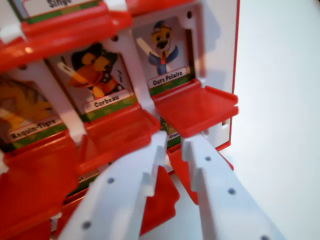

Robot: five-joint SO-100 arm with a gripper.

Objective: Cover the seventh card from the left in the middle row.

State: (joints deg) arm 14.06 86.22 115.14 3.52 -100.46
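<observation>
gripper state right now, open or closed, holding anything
Gripper: open, holding nothing; a narrow gap shows between its two white fingers, whose tips sit just below the red flap under the Ours Polaire card.

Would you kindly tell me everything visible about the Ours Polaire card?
The Ours Polaire card stands uncovered in the last slot of its row, beside the Corbeau card. It shows a cartoon bear in a blue coat above a white name label and a green strip. Its glossy red plastic flap lies open below it.

tool (172, 145): white plastic | two ridged fingers; dark holes (screws?)
</observation>
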